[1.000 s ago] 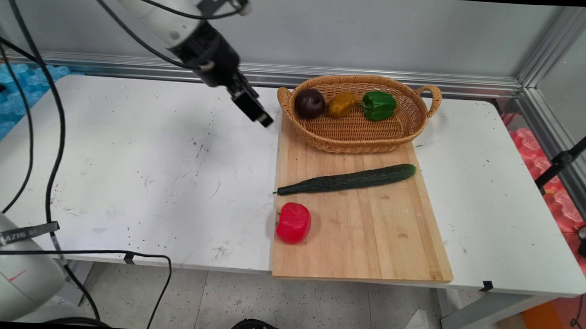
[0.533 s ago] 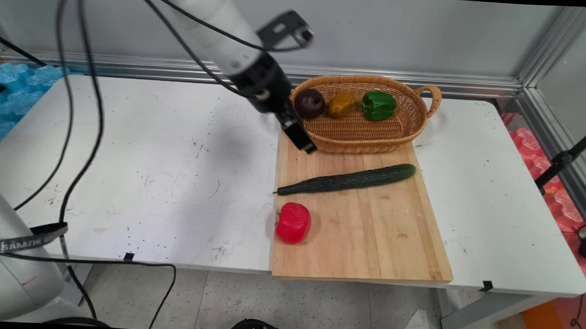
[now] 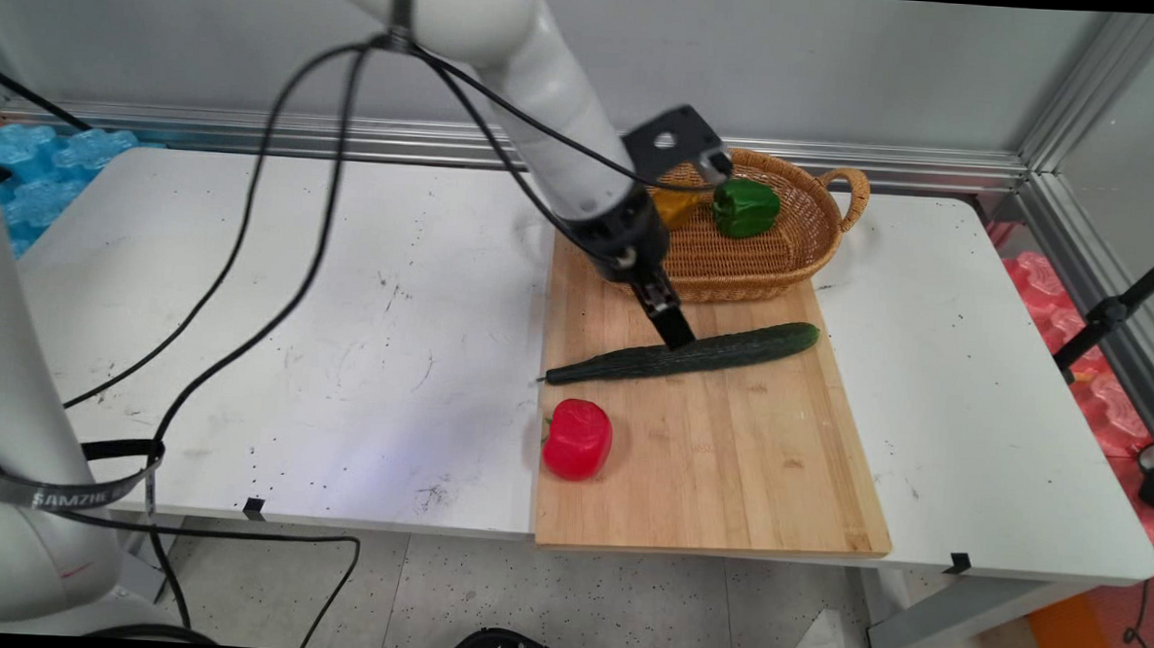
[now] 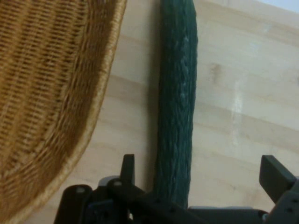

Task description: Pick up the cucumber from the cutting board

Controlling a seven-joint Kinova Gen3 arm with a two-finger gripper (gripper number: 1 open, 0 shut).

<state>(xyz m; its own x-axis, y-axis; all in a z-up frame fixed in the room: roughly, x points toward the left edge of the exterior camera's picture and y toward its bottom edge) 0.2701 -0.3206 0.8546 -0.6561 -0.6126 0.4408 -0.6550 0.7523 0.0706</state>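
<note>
- Gripper (image 3: 678,337), black and two-fingered, reaches down from the white arm to the long dark green cucumber (image 3: 722,353); the main view shows its tip at the cucumber's middle, on the side toward the basket.
- Fingers (image 4: 273,175) stand spread wide in the hand view; the cucumber (image 4: 176,107) runs up between them, much nearer one finger than the other, and neither presses on it.
- Cucumber lies slantwise across the middle of the pale wooden cutting board (image 3: 727,467), its thin tip at the board's left edge and its thick end near the right edge.
- Oval woven wicker basket (image 3: 784,260) with looped handles sits at the board's far end, just behind the gripper; the hand view shows its rim (image 4: 100,102) just beside the cucumber, apart from it.
- Inside the basket, toward its far side, rest a green bell pepper (image 3: 746,207) and a brownish-yellow fruit (image 3: 677,208) partly hidden by the arm.
- Red bell pepper (image 3: 578,439) sits at the board's left edge, toward the near end, apart from the cucumber's thin tip.
- Board lies on the right half of the white table (image 3: 275,330), its near end reaching the table's near edge.
- Black cables (image 3: 249,242) hang from the arm over the table's left half.
</note>
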